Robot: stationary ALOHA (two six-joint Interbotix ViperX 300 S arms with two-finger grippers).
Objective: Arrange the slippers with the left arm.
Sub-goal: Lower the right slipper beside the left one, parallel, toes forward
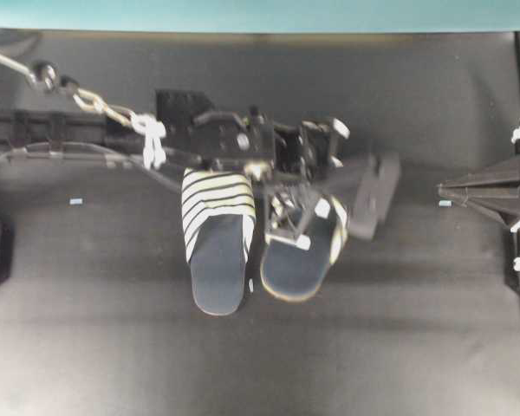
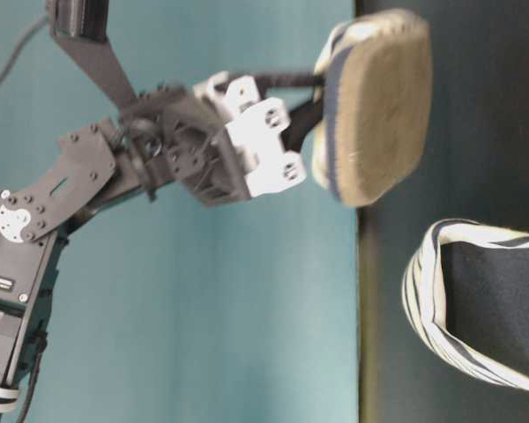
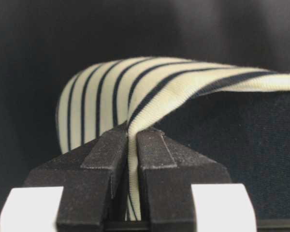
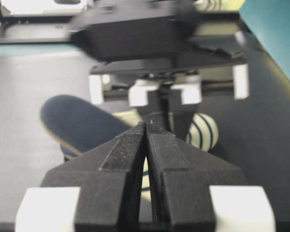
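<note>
Pinched tight in the left gripper (image 3: 130,159), one slipper's (image 3: 183,87) striped edge hangs lifted off the worktop (image 1: 399,329). Its mate (image 1: 217,238) lies flat just beside it. Well apart from that mate, the right gripper (image 4: 146,130) is closed, empty.

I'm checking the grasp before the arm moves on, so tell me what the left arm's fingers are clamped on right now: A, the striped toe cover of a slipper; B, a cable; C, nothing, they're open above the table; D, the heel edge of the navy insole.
A: the left wrist view shows the left fingers pinched shut on the edge of the cream and navy striped toe cover of one slipper.
</note>
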